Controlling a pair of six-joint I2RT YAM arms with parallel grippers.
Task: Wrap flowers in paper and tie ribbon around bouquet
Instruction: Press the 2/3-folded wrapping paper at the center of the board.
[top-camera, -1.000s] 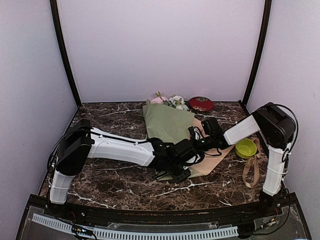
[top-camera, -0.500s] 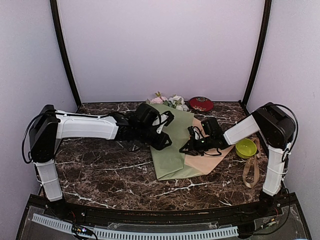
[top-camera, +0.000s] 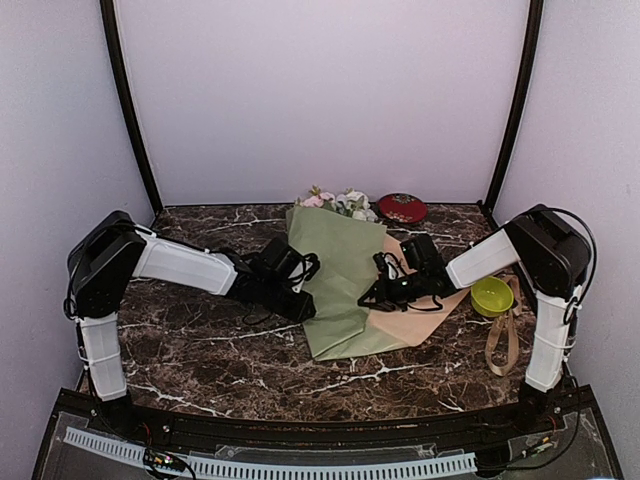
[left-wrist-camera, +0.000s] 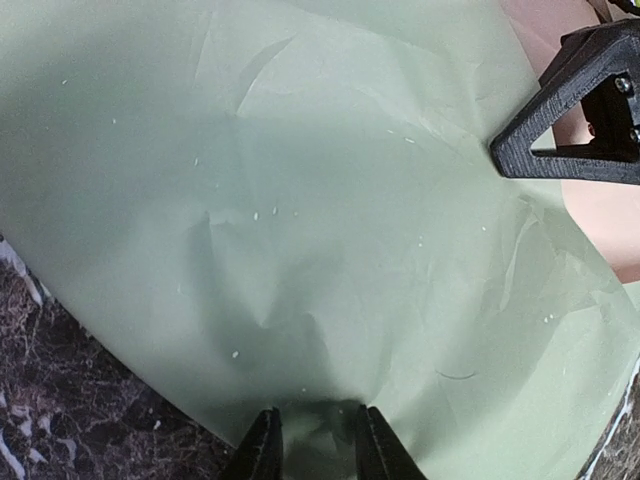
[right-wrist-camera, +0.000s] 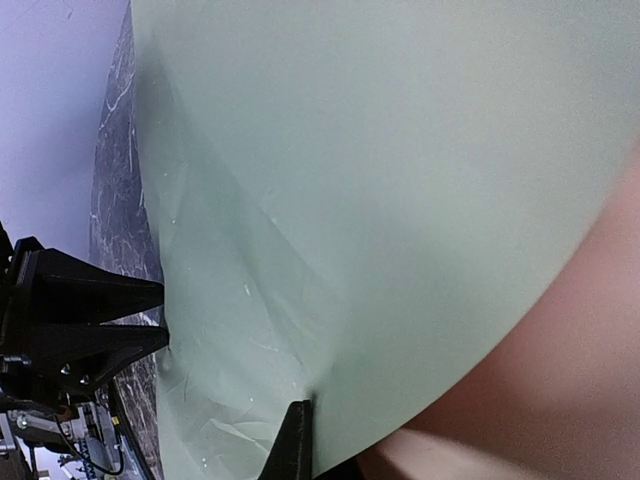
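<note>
The paper (top-camera: 345, 280) lies folded over the flowers, sage green face up, with a tan flap (top-camera: 415, 310) showing on its right. Pink and white blooms (top-camera: 335, 200) stick out at the far end. My left gripper (top-camera: 303, 305) is at the paper's left edge. In the left wrist view this gripper (left-wrist-camera: 318, 420) has its jaws a little apart, tips against the puckered green sheet (left-wrist-camera: 300, 200). My right gripper (top-camera: 372, 297) is shut on the paper's right side; its one visible finger (right-wrist-camera: 300, 445) pinches the sheet (right-wrist-camera: 400, 150). The ribbon (top-camera: 503, 340) lies loose at the right.
A small green bowl (top-camera: 492, 295) sits near the right arm beside the ribbon. A red round tin (top-camera: 402, 207) stands at the back next to the blooms. Dark marble table (top-camera: 200, 340) runs to the left, with walls close on both sides.
My left arm swung from the paper's near middle up to its far left, then came down to the left edge. The right gripper stayed put on the paper.
</note>
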